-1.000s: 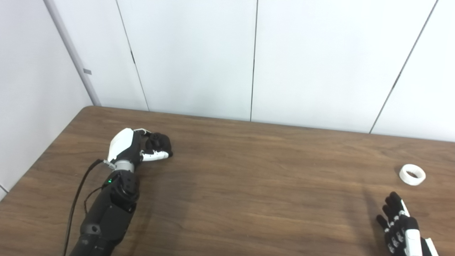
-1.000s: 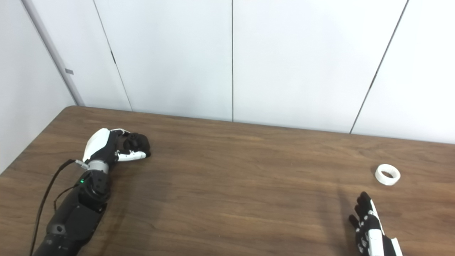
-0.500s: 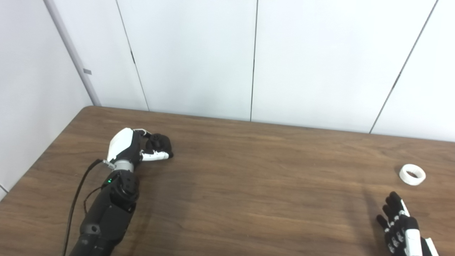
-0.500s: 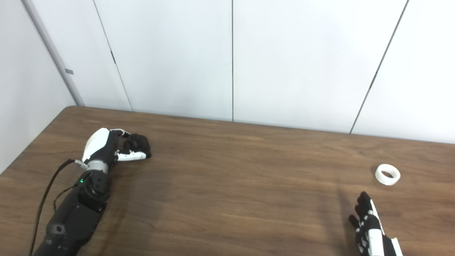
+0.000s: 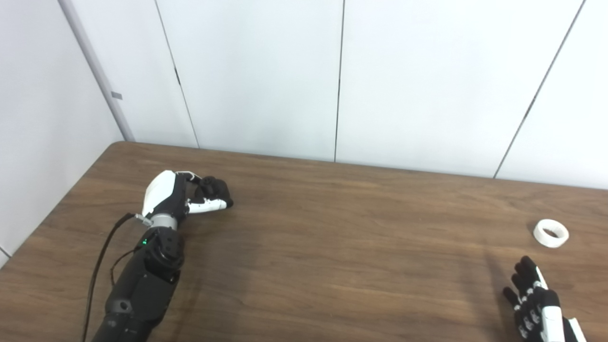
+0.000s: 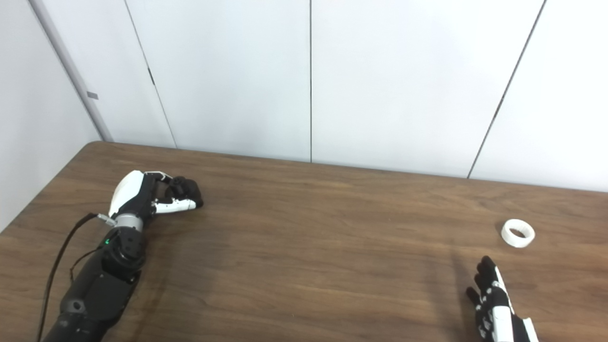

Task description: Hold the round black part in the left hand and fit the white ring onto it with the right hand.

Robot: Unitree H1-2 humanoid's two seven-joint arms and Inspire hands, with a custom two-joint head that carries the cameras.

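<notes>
My left hand point(image 5: 183, 199) is at the table's far left, fingers curled shut around the round black part point(image 5: 214, 189), which shows between the fingers and the thumb. In the right eye view the hand point(image 6: 152, 195) and the black part point(image 6: 185, 188) appear the same way. The white ring point(image 5: 550, 233) lies flat on the table at the far right, also seen in the right eye view point(image 6: 517, 232). My right hand point(image 5: 534, 304) is open near the bottom right corner, fingers spread and pointing up, a little short of the ring and not touching it.
The brown wooden table point(image 5: 332, 247) spans the view. White wall panels point(image 5: 332, 71) stand just behind its far edge. A black cable point(image 5: 97, 270) runs along my left forearm.
My left hand with the black part has lifted and shifted very slightly away from me. The right hand and the ring have not moved.
</notes>
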